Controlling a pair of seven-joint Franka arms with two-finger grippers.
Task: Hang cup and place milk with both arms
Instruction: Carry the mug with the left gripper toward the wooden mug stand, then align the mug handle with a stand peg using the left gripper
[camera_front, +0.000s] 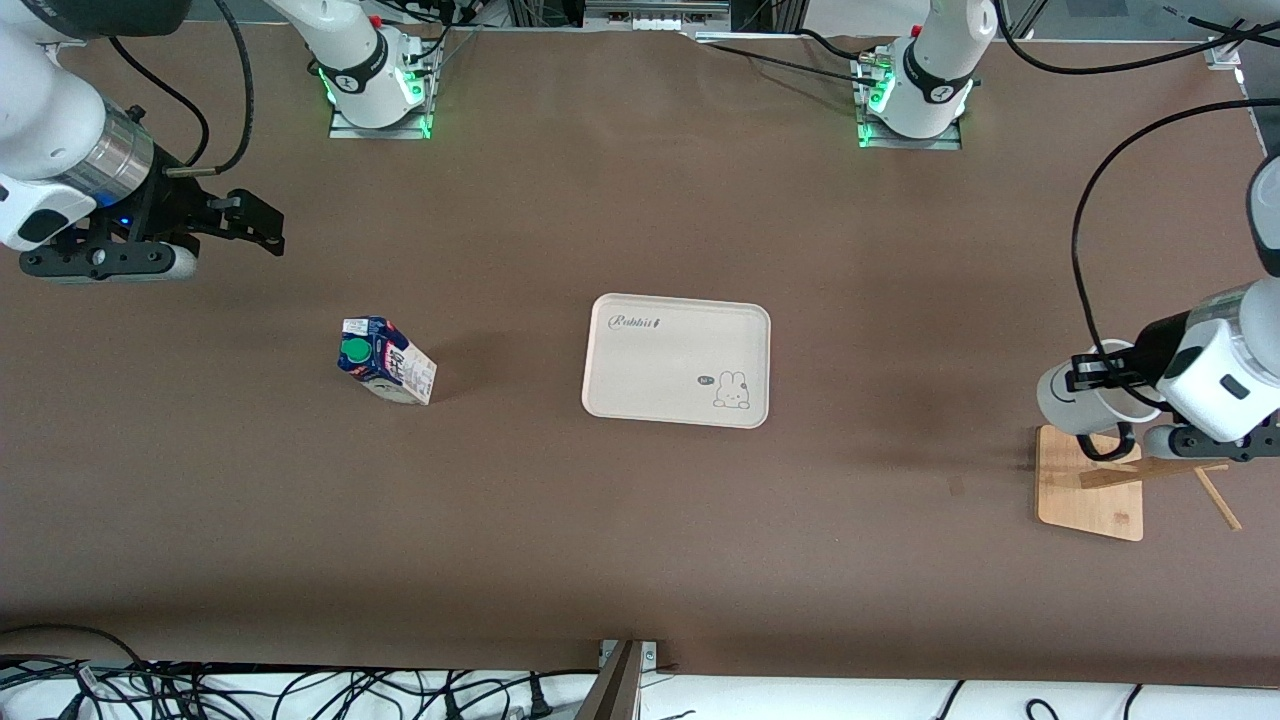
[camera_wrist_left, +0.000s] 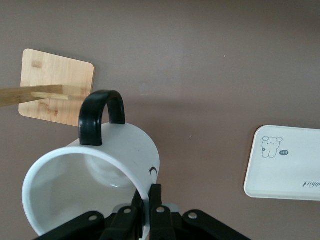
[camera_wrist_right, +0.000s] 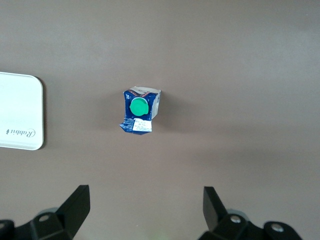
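Two sets of jaws differ. Those of the left gripper (camera_wrist_left: 146, 210) pinch the rim wall of the cup (camera_wrist_left: 92, 187), held upright in the air over the wooden rack (camera_front: 1092, 483) at the left arm's end of the table (camera_front: 640, 200), handle (camera_wrist_left: 100, 116) toward the rack's peg. Those of the right gripper (camera_wrist_right: 146, 205) stand wide, above bare table near the milk (camera_front: 386, 361), which stands upright on the table, well apart from the tray (camera_front: 678, 360). Likely rigid and breakable, the cup suits this rim hold; the carton looks light and crushable, best taken across its flat sides.
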